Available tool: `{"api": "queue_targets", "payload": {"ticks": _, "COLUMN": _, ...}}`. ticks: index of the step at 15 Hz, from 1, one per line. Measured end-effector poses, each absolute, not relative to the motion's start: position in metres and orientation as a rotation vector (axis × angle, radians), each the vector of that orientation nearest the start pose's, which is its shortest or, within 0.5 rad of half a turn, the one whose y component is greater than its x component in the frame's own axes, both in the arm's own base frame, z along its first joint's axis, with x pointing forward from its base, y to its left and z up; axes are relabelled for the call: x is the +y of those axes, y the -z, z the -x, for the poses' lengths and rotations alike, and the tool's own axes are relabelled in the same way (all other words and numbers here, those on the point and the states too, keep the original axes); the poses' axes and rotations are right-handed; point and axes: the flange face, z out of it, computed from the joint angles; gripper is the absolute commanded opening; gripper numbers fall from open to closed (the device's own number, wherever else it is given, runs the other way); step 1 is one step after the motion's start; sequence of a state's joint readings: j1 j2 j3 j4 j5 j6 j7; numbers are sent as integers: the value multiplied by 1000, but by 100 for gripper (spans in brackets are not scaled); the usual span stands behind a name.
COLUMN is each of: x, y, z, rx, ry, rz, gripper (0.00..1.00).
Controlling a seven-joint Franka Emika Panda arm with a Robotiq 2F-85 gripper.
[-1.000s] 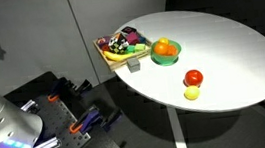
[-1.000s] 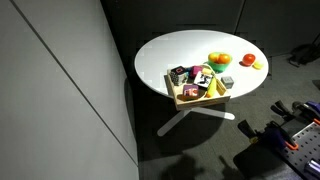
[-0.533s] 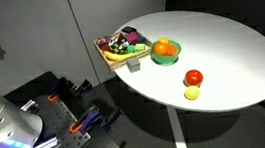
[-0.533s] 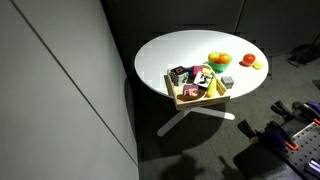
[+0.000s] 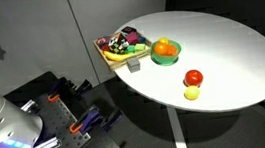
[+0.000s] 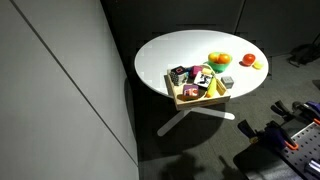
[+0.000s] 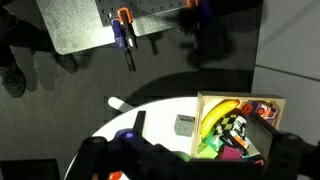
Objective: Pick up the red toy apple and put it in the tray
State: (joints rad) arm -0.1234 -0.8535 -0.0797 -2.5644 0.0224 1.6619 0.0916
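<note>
Gripper (image 7: 190, 158) hovering, jaws wide apart, empty. Red toy apple (image 5: 193, 77) well below it: likely light, hard, glossy-slippery. Pinching across widest middle with 2 fingers.

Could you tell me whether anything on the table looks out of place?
Only the tray: it sits right at the edge of the white table, one corner seeming to overhang. Nothing looks spilled or damaged.

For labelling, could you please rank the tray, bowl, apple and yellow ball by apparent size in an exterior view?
In an exterior view, largest first:
1. tray
2. bowl
3. apple
4. yellow ball, only slightly smaller than the apple
</note>
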Motion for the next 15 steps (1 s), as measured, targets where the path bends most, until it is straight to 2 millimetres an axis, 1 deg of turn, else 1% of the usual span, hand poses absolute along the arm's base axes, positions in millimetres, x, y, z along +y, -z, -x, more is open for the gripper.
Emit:
{"api": "queue_targets", "payload": {"ticks": 3, "x": -65, "y": -512, "z": -294, "rx": 434, "ry": -76, "rz": 3027, "gripper": 100}}
{"api": "queue_targets", "payload": {"ticks": 7, "x": -77, "y": -499, "z": -310, "rx": 483, "ry": -59, "rz": 3022, "gripper": 100}}
{"api": "queue_targets", "payload": {"ticks": 11, "x": -90, "y": -484, "z": -330, "rx": 527, "ry": -10, "rz": 3016, "gripper": 100}}
{"api": "queue_targets", "payload": {"ticks": 15, "x": -104, "y": -463, "z": -351, "rx": 566, "ry": 33, "rz": 3007, "gripper": 100}}
